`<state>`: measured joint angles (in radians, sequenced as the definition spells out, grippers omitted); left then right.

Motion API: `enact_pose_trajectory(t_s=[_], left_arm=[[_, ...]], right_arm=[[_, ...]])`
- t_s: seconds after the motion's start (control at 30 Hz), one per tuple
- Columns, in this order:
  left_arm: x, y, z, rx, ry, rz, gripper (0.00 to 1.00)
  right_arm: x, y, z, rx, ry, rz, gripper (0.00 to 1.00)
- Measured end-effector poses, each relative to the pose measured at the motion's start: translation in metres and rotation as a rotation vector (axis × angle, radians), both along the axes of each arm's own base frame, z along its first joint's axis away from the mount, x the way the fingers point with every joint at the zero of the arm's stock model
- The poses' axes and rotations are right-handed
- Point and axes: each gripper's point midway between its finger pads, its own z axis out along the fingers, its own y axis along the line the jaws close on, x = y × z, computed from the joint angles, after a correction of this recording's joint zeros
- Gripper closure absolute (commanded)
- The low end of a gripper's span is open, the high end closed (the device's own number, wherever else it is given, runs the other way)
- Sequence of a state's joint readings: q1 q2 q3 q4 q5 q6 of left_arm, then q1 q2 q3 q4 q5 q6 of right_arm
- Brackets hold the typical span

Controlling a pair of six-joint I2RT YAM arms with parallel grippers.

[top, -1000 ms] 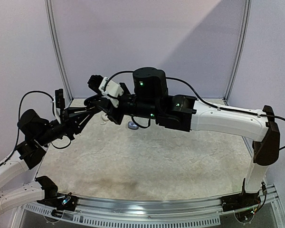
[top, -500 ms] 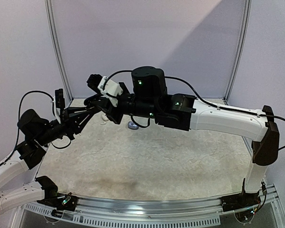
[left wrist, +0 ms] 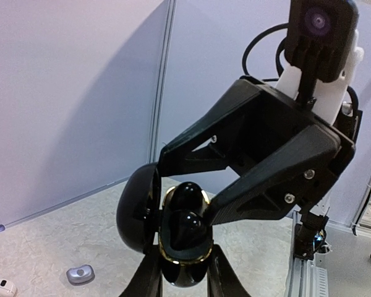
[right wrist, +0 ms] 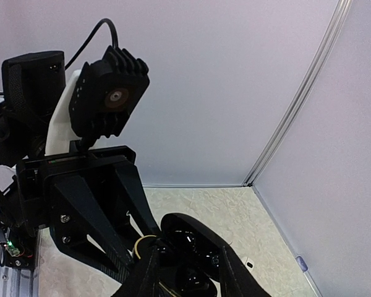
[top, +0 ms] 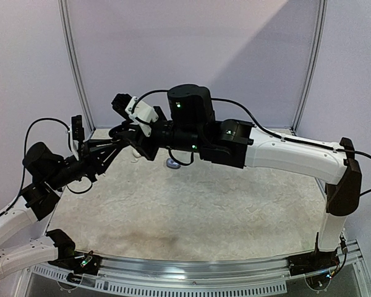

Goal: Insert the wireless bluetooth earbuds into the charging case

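Observation:
In the left wrist view, a glossy black charging case [left wrist: 185, 276] with a gold rim stands between the fingers of my left gripper [left wrist: 184, 260], which is shut on it. Its lid [left wrist: 136, 207] hangs open to the left. Two black earbuds [left wrist: 187, 229] sit in its wells. My right gripper [left wrist: 187, 185] reaches in from the upper right with its jaws apart, one fingertip [left wrist: 215, 211] touching the lower bud. In the right wrist view my right gripper [right wrist: 187, 263] straddles the open case [right wrist: 195, 228]. From the top both grippers [top: 127, 141] meet at the back left, above the mat.
A small grey case [left wrist: 80, 272] and a white one [left wrist: 5, 288] lie on the pale mat; the grey case [top: 172, 163] shows under the right arm. A white piece [right wrist: 247, 264] lies near the back wall. Enclosure walls and posts stand close behind.
The right gripper's jaws have spread a little wider around the case. The right arm has shifted slightly left. The left arm holds still.

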<state>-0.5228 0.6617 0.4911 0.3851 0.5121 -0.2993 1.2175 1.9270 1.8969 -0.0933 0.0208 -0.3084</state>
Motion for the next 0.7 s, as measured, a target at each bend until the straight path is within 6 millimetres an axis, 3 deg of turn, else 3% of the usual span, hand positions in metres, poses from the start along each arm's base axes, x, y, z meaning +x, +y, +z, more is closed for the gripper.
enact_pose_trajectory(t_s=[0.4, 0.5, 0.7], left_arm=[[0.005, 0.004, -0.003, 0.010, 0.009, 0.040, 1.00], [0.009, 0.006, -0.010, 0.054, -0.014, 0.073, 1.00], [0.008, 0.002, -0.027, 0.217, -0.147, 0.078, 1.00]], right_arm=[[-0.011, 0.001, -0.002, -0.004, 0.072, 0.074, 0.56], [-0.017, -0.007, 0.012, 0.023, 0.103, 0.108, 0.55], [-0.016, -0.027, 0.061, 0.152, 0.143, 0.102, 0.55]])
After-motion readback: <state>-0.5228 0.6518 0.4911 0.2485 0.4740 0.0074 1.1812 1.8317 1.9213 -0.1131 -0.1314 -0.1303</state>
